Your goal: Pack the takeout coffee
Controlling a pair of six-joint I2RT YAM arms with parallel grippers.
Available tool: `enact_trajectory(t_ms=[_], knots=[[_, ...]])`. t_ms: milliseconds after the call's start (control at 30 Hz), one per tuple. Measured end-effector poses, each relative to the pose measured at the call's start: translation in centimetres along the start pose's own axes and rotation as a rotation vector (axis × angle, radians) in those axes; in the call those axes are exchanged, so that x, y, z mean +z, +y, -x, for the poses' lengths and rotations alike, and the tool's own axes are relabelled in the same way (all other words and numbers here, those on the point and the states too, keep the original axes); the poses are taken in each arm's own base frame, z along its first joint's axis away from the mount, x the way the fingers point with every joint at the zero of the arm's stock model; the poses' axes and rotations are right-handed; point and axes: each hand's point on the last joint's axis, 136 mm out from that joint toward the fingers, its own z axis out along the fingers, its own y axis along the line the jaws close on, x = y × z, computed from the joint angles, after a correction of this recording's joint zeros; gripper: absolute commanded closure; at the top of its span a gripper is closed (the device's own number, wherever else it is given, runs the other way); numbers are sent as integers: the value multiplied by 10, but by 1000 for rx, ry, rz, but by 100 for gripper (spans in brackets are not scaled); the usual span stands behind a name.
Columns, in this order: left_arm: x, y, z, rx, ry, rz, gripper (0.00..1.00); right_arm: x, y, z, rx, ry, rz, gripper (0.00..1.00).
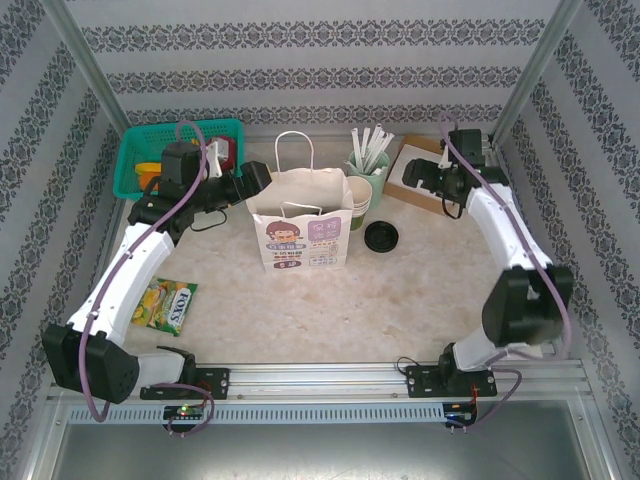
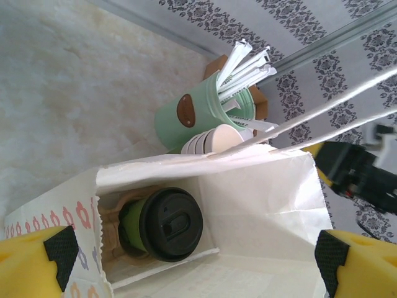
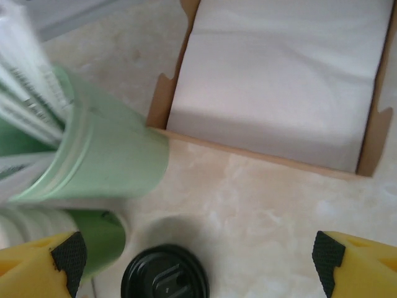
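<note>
Tabletop bag [image 2: 260,198], coffee [image 2: 167,223] below left tool [image 2: 197,251]

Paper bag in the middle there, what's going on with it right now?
The takeout coffee already sits inside the paper bag with its black lid on. The left fingers hang open over the bag's mouth. The right fingers are open too, off to the side above a loose black lid, near the green straw holder and the napkin box.

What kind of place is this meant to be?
Likely a staged café takeout counter: a paper bag holding the takeout coffee, a green holder of wrapped straws, and a box of napkins.
</note>
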Motion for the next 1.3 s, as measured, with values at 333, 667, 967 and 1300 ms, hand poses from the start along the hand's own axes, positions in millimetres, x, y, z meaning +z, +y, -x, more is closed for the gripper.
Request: enact_trajectory(t_ms=[333, 667, 967, 1300], knots=[[0, 4, 1, 14, -8, 17, 0, 103, -9, 47, 58, 68, -46, 4], [-3, 6, 5, 35, -34, 42, 0, 171, -53, 41, 30, 171, -271, 7], [-4, 9, 6, 53, -41, 59, 0, 183, -66, 14, -27, 279, -325, 44], [-4, 11, 6, 62, -43, 67, 0, 181, -65, 14, -63, 284, -331, 91]])
